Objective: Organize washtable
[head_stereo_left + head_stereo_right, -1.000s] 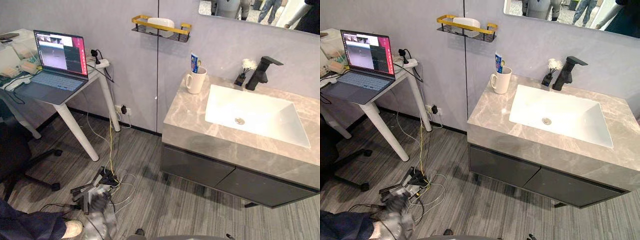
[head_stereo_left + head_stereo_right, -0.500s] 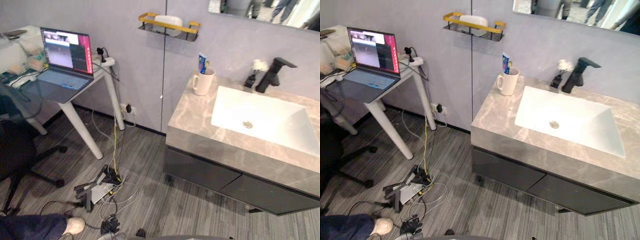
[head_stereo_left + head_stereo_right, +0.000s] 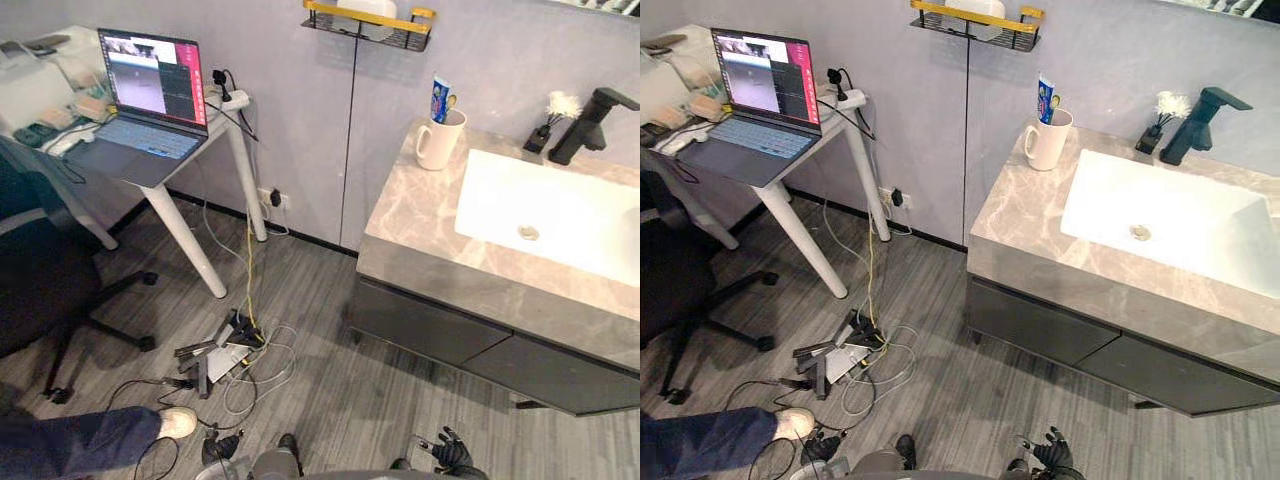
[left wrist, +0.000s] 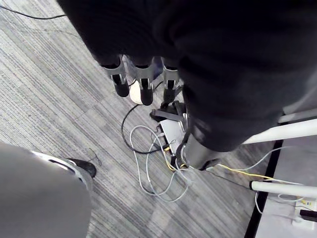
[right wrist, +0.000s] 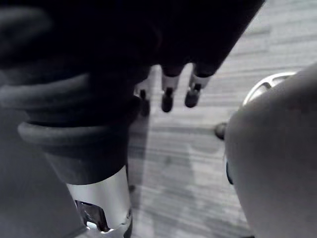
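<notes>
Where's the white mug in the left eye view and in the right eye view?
Left eye view: white mug upper right of centre, at the back left corner of the countertop.
Right eye view: white mug on the same corner, nearer the centre.
Shared landmark: black faucet behind the sink.

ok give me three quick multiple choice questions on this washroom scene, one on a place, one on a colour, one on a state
1. Where does the white mug stand?
A on the counter, left of the basin
B inside the basin
C on the counter, right of the basin

2. What colour is the faucet?
A gold
B white
C black

3. How is the laptop?
A shut
B open, screen lit
C open, screen dark

Answers:
1 A, it stands at the counter's back left corner, beside the basin.
2 C, it is dark all over.
3 B, its screen stands up and glows.
</notes>
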Available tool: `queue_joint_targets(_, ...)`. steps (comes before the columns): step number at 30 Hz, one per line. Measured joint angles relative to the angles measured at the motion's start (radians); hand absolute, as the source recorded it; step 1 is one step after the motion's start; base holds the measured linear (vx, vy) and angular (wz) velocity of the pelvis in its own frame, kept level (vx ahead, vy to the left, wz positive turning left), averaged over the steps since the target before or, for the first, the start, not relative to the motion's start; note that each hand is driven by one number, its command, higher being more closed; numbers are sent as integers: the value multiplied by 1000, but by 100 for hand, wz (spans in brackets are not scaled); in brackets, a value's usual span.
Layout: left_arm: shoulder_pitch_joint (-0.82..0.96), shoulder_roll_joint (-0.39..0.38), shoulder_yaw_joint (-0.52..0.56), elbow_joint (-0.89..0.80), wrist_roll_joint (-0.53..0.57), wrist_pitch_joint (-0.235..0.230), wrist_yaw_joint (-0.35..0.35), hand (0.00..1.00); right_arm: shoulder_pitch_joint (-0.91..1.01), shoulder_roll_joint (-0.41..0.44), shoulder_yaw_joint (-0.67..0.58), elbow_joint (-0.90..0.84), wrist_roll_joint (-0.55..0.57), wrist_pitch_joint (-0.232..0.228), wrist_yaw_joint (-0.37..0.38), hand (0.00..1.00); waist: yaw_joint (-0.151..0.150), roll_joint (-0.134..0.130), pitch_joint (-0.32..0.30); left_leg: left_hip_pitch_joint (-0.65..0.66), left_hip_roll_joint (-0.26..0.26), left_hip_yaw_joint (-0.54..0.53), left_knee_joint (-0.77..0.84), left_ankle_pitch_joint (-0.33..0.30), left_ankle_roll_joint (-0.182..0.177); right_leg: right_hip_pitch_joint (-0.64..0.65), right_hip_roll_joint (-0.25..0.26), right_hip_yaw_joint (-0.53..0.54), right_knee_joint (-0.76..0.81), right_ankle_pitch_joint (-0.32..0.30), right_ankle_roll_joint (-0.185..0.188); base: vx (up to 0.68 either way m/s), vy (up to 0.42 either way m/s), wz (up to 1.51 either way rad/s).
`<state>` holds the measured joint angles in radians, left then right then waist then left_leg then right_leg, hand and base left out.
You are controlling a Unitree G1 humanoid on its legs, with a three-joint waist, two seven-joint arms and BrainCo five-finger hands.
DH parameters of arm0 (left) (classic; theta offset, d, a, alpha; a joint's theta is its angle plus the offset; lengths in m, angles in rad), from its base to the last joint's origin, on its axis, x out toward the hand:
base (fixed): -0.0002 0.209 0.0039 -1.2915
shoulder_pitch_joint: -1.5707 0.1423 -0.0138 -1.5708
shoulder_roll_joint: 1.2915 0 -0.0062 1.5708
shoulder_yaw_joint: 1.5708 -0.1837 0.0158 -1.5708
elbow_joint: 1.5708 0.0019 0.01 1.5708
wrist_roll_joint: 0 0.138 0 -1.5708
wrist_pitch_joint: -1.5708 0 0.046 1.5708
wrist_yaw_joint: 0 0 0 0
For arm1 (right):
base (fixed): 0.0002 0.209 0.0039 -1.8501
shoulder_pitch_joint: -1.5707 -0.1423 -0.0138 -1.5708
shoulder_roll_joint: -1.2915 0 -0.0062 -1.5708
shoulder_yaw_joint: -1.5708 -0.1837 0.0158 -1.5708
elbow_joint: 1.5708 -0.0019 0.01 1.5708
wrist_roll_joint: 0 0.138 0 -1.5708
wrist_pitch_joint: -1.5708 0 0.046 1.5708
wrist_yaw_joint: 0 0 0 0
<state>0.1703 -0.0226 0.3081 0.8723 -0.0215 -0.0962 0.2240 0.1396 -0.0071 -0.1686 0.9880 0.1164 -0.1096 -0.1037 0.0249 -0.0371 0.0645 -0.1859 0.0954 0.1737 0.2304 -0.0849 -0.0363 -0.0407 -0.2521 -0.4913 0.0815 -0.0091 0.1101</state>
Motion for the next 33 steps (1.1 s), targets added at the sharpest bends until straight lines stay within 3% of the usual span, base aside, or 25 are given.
queue_joint_targets(1, -2, 10, -3, 3, 4, 2, -1, 0, -2, 9, -1, -7, 0, 0, -1, 0, -9, -11, -6, -20, -7, 2, 26, -10, 7, -18, -8, 7, 7, 4, 6, 3, 111, -26)
queue_joint_targets(4, -20, 15, -41, 8, 12, 3, 2, 0, -2, 5, -27, -38, -4, 3, -6, 0, -6, 11, 10, -69, -5, 36, 105, -63, 15, -69, -18, 60, 25, 19, 15, -19, 105, -41)
queue_joint_targets(7, -37, 26, -73, 35, 21, 1, 13, 0, 1, -1, -22, -69, -10, 6, -1, 0, -5, 22, 20, -64, 18, 123, 163, -120, 24, -105, -8, 106, 36, 78, -23, -63, 134, -93)
queue_joint_targets(8, -44, 24, -70, 48, 32, 1, 20, 0, 0, -2, -10, -71, -10, 2, -2, 0, -5, 31, 27, -44, 41, 178, 144, -128, 40, -106, 10, 113, 6, 137, -56, -134, 101, -133)
queue_joint_targets(9, -42, 15, -69, 55, 36, 0, 23, 0, -3, -13, -1, -84, -9, -1, -3, 0, -9, 43, 37, -24, 63, 246, 122, -114, 82, -136, 6, 93, 87, 102, -76, -116, 66, -126)
queue_joint_targets(11, -56, 22, -70, 70, 34, 6, 24, 0, 13, -18, 0, -92, 20, -4, -2, 0, -16, 45, 45, 12, 78, 281, 131, -123, 98, -196, -14, 87, 460, -65, -85, -57, 69, -69)
queue_joint_targets(13, -63, 28, -69, 70, 33, 6, 24, 0, 15, -11, 3, -69, 38, -12, -1, 0, -14, 27, 44, 26, 85, 296, 149, -129, 103, -187, -13, 90, 650, -106, -83, -13, 4, -34)
queue_joint_targets(15, -81, 22, -29, 76, 31, 8, 16, 0, 15, -3, -1, -48, 40, -22, 0, 0, -4, -4, 45, 23, 46, 276, 127, -139, 85, -178, 14, 88, 578, -108, -78, -110, 16, -49)
queue_joint_targets(16, -72, 4, -4, 87, 31, 12, 15, 0, 3, -11, -17, -30, 38, -22, 1, 0, 16, 25, 23, 22, 34, 245, 38, -86, 95, -141, 42, 114, 519, -149, -53, -135, 58, -55)
queue_joint_targets(17, -70, -1, 11, 91, 30, 11, 16, 0, 0, -11, -29, -27, 43, -18, 1, 0, 7, 20, 24, 27, 24, 256, 23, -71, 104, -137, 19, 109, 632, -175, -56, -77, 15, -28)
queue_joint_targets(18, -63, 6, 15, 90, 29, 14, 17, 0, 1, -7, -29, -16, 40, -20, -1, 0, -2, 19, 23, 33, 2, 253, 11, -52, 110, -110, 13, 123, 701, -196, -30, 61, -29, 13)
queue_joint_targets(19, -58, 23, 13, 89, 28, 12, 16, 0, -12, -1, -17, 23, 37, -17, 1, 0, -8, -11, 10, 19, -17, 256, 27, -35, 121, -36, 26, 176, 635, -180, -22, 47, -136, -9)
queue_joint_targets(20, -65, 29, 12, 91, 26, 12, 16, 0, -32, -3, 11, 31, 32, -11, 7, 0, 10, -17, 2, -26, -5, 262, 80, -35, 121, 8, 64, 208, 486, -188, -14, 15, -170, -33)
queue_joint_targets(21, -66, 30, 9, 90, 25, 12, 16, 0, -35, -3, 27, 23, 32, -12, 12, 0, 21, -1, 3, -55, 17, 259, 122, -34, 120, 25, 85, 218, 419, -186, -21, -83, -179, -69)
queue_joint_targets(22, -63, 25, 8, 74, 15, 5, 14, 0, -50, -2, 48, 17, 32, -14, 12, 0, 42, -1, 17, -132, 31, 244, 205, -41, 98, 74, 116, 223, 294, -181, -28, -164, -91, -63)
queue_joint_targets(23, -63, 19, -7, 68, 16, 3, 15, 0, -54, -13, 66, 18, 32, -10, 11, 0, 45, 6, 5, -144, -31, 168, 90, -18, 71, 104, 113, 229, 181, -186, -25, -156, -22, -65)
queue_joint_targets(24, -57, 11, -22, 68, 16, 3, 15, 0, -54, -26, 77, 16, 32, -10, 11, 0, 48, 31, 5, -142, -35, 136, 37, 63, 96, 108, 130, 231, 154, -188, -23, -149, 20, -35)
queue_joint_targets(25, -63, 11, -43, 72, 15, 3, 15, 0, -65, -33, 115, 7, 31, -5, 12, 0, 37, 20, 13, -148, -49, 149, 8, 84, 115, 112, 130, 222, 109, -201, -10, -74, 9, -21)
queue_joint_targets(26, -67, 23, -45, 68, 14, 3, 14, 0, -66, -32, 134, -3, 30, -5, 13, 0, 43, 24, 16, -147, -50, 150, -9, 95, 112, 111, 131, 220, 91, -201, -10, -128, -96, 7)
queue_joint_targets(27, -78, 37, -54, 59, 13, -6, 14, 0, -67, -15, 176, -32, 30, -4, 17, 0, 45, 0, 44, -150, -54, 137, -25, 116, 106, 138, 141, 208, 33, -201, -11, -107, -111, 15)
queue_joint_targets(28, -80, 42, -54, 58, 12, -8, 14, 0, -66, -10, 179, -38, 30, -4, 18, 0, 44, -2, 53, -149, -52, 128, -22, 119, 102, 146, 143, 204, 22, -201, -11, -148, -126, 29)
queue_joint_targets(31, -81, 46, -52, 52, 13, -10, 17, 0, -56, -18, 179, -64, 31, -8, 17, 0, 45, 5, 77, -138, -38, 101, -21, 145, 82, 157, 162, 192, 30, -202, -12, -140, -77, 11)
queue_joint_targets(32, -81, 47, -52, 52, 13, -11, 17, 0, -48, -22, 178, -73, 31, -18, 17, 0, 40, 12, 88, -138, -39, 72, -21, 163, 58, 154, 162, 190, 42, -201, -13, -116, -43, 3)
queue_joint_targets(33, -82, 46, -50, 51, 12, -11, 17, 0, -41, -24, 177, -73, 31, -21, 17, 0, 40, 2, 94, -140, -40, 52, -20, 164, 49, 149, 158, 190, 45, -201, -16, -135, -37, -25)
